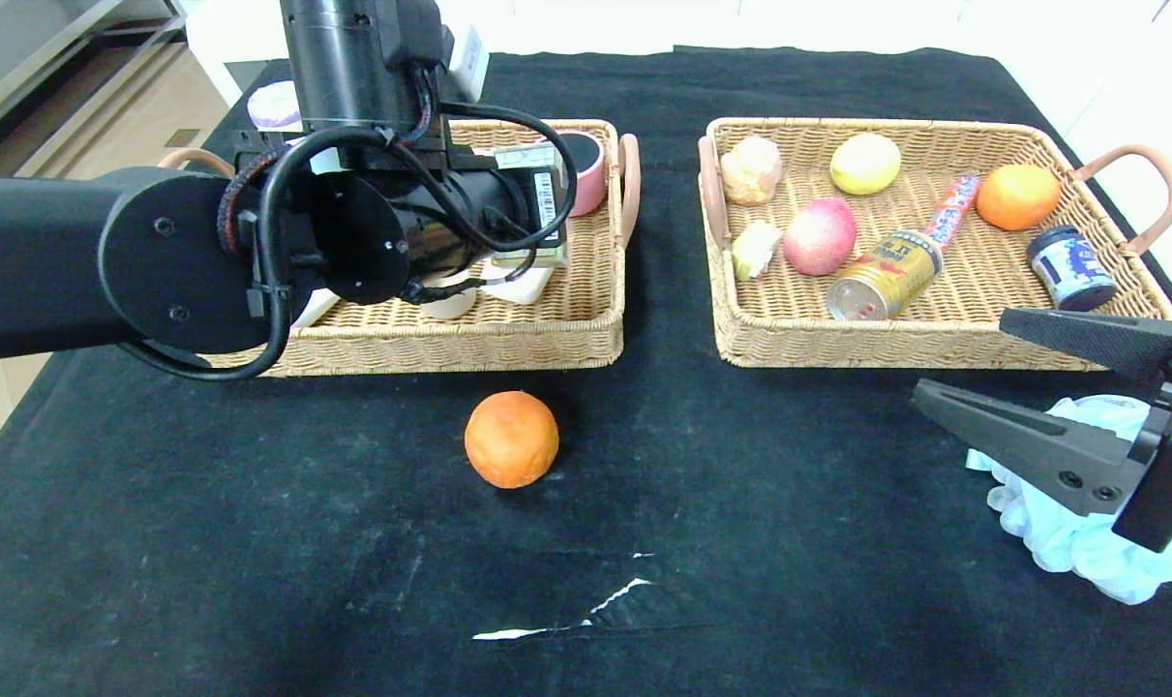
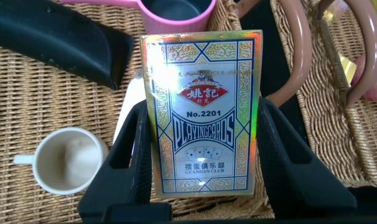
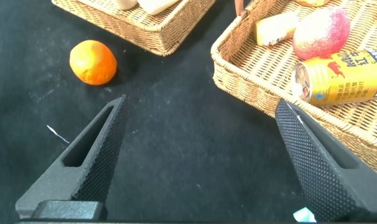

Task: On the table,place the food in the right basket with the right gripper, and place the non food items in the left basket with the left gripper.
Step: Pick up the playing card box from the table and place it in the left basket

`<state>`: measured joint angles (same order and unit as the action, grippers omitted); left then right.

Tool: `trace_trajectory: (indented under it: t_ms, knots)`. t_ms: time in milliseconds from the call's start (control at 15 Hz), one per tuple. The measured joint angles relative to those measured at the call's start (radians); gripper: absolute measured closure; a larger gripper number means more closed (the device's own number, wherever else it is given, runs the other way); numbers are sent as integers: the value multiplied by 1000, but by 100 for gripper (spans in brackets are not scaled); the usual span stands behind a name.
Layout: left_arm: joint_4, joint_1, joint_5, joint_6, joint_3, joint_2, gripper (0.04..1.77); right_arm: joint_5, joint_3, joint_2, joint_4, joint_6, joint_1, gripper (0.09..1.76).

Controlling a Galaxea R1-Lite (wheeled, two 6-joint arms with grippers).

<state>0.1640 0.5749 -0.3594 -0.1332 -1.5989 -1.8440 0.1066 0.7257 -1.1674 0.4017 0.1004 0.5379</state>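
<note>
Head view: my left gripper (image 1: 508, 254) hangs over the left basket (image 1: 508, 334); orange (image 1: 511, 439) sits loose on the table (image 1: 208, 542), pouf (image 1: 1079, 523) under my right arm. Left wrist view: fingers pinch the card box (image 2: 202, 118) by its long sides; stiff, light, glossy, could slip. Right wrist view: right gripper (image 3: 201, 162) spread wide, empty. Orange is firm and rolls; grab across the middle.

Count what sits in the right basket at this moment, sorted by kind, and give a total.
Right basket contents:
Oranges: 1
Lemons: 1
Peaches: 1
Drink cans: 1
Pale pastry-like pieces: 2
Wrapped sticks: 1
Small jars: 1
Total: 8
</note>
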Motion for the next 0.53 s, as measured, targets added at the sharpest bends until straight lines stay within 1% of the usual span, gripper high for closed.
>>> trace_trajectory:
  t_ms: [467,533]
  knots:
    - [2,-4,-3,-1,12,-16,80,-1,1,1,0,0,0,14]
    - [3,-3,-3,-1,13,-17,74,-2,1,1,0,0,0,14]
